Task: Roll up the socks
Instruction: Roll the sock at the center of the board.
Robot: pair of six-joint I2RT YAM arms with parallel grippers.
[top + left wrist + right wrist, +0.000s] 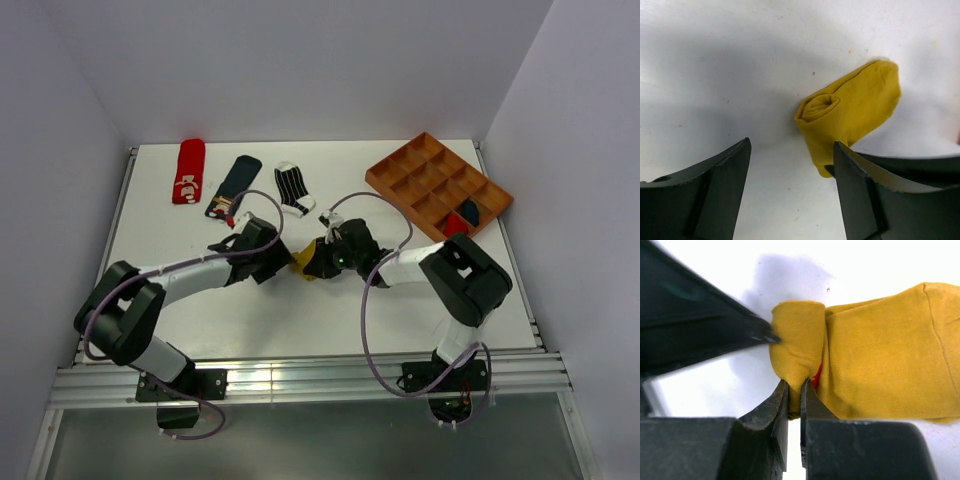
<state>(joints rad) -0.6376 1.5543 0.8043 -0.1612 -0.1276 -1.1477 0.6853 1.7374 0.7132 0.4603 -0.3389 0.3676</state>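
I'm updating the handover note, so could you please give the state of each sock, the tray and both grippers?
mustard sock: one end rolled, rest flat.
right gripper: shut on the mustard sock's roll.
left gripper: open, empty.
red sock: flat, unrolled.
navy patch sock: flat, unrolled.
striped sock: flat, unrolled.
tray: holds a red bundle and a navy bundle; other compartments look empty.
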